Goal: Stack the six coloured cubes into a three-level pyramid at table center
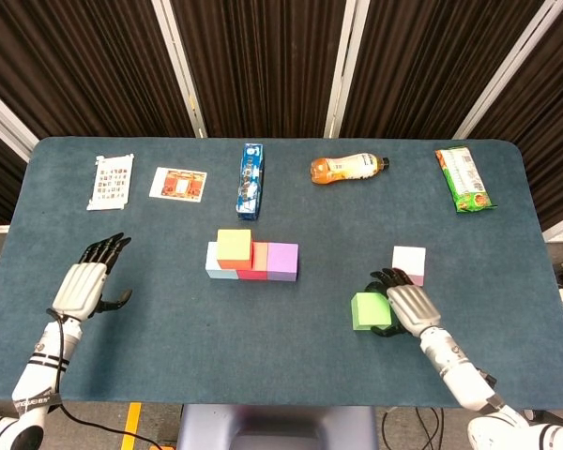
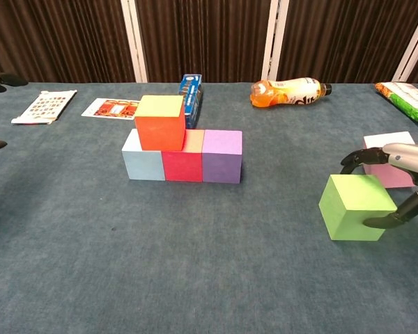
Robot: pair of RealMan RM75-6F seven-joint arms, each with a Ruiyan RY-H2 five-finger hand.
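- Green cube (image 1: 370, 311) sits near-right of the partial stack, well apart from it; pink cube (image 1: 409, 264) lies just behind it.
- Stack: light-blue cube (image 1: 216, 264), red cube (image 1: 251, 268), purple cube (image 1: 282, 261) in a row, orange cube (image 1: 234, 248) on top toward the left.
- Right hand (image 1: 403, 305) cups the green cube's right side, fingers spread, not yet clamped.
- Left hand (image 1: 83, 284) hangs open, well left of the stack.
- Advice: grip opposite faces squarely, lift clear, and seat beside the orange cube.
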